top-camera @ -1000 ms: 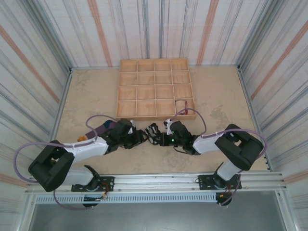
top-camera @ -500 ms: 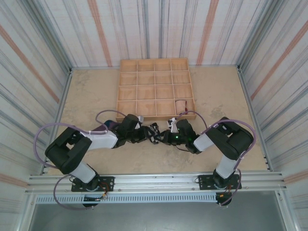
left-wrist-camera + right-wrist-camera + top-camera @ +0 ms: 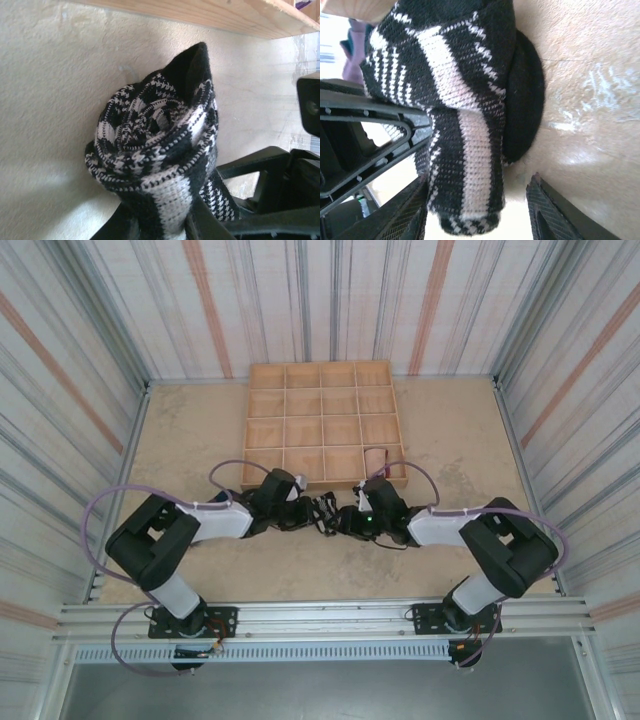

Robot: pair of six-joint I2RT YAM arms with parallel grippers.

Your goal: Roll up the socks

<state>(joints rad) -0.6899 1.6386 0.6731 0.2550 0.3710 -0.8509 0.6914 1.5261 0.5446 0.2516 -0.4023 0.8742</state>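
Overhead, top view: left hand and right hand meet just before the wooden tray's near rim, with the black-and-white sock between them, low over the desk. Peach sock sits in the near-right compartment.

L wrist: left hand clamped on the black-and-white sock, rolled into a coil, end up.

R wrist: right hand fingers apart, straddling the black-and-white sock; one finger touches fabric, the other is clear. Purple sock at top-left, partly hidden.
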